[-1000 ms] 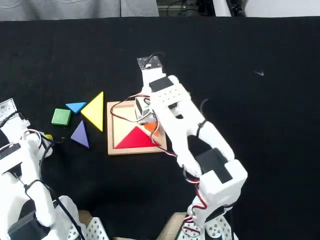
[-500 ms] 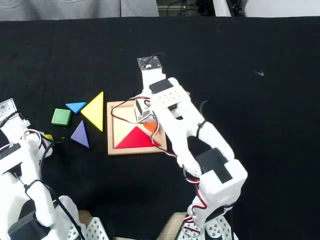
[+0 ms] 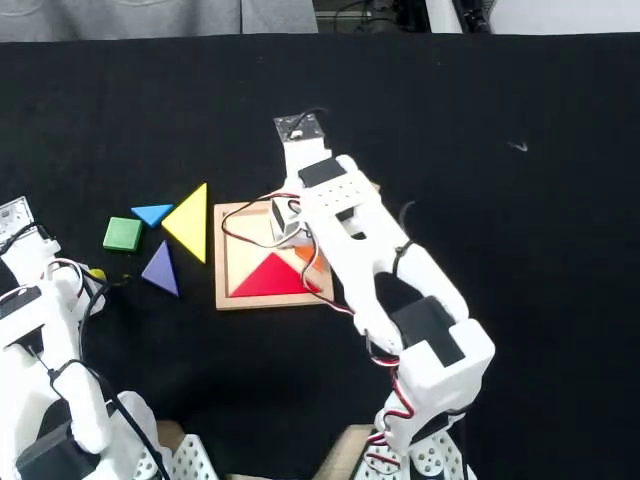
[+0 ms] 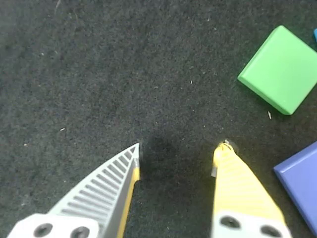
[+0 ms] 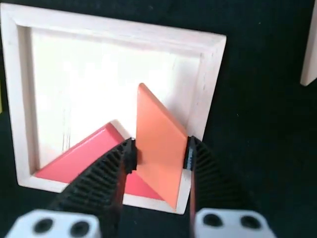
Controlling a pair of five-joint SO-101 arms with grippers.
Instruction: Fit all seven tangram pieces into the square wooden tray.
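Black cloth covers the table [image 3: 520,260], and the wooden tray [image 3: 225,255] lies a little left of centre in the high view, its right side hidden under the right arm. A red triangle [image 3: 268,277] lies flat in the tray along its lower edge. The right claw [image 5: 159,151] pinches an orange parallelogram [image 5: 158,134] over the tray corner beside the red triangle; whether the parallelogram's tip touches the rim is hard to make out. Left of the tray a yellow triangle [image 3: 190,222], a blue triangle [image 3: 152,213], a green square [image 3: 122,234] and a purple triangle [image 3: 161,268] lie loose on the table. The left claw [image 4: 176,153] is spread over bare cloth near the green square, and the left wrist view cuts off the purple triangle at its edge.
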